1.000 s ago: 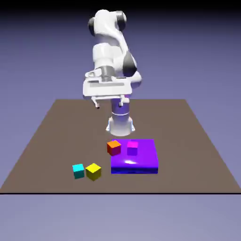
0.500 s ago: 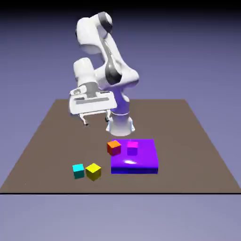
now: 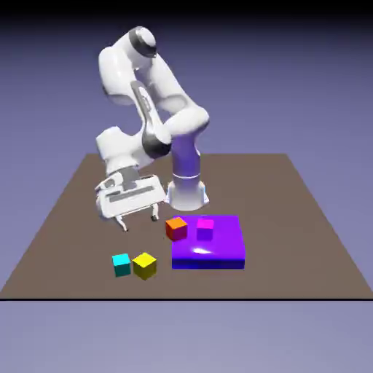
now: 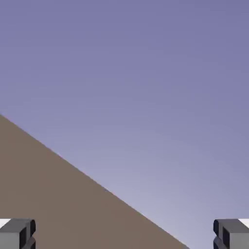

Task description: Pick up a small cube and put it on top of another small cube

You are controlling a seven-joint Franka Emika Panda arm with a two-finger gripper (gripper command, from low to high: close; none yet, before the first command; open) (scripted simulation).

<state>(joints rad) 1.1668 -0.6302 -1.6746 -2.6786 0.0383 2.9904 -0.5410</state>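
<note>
The small yellow cube (image 3: 145, 265) rests on the brown table near its front edge, touching or nearly touching a cyan cube (image 3: 121, 264) on the exterior view's left. The small orange cube (image 3: 176, 229) sits further back, on the left edge of the purple block (image 3: 207, 250). My gripper (image 3: 138, 222) hangs open above the table, behind and above the yellow cube and to the left of the orange one, holding nothing. In the hand view the two fingertips (image 4: 17, 232) stand wide apart at the bottom corners with only table and backdrop between them.
A magenta cube (image 3: 205, 229) stands on the large flat purple block, just right of the orange cube. The hand view shows the brown table (image 4: 58, 204) with its edge running diagonally, and the blue-violet backdrop beyond.
The arm has swung down and toward the exterior view's left, lowering the open gripper from high over the table's back to just above the table near the cubes. No cube moved.
</note>
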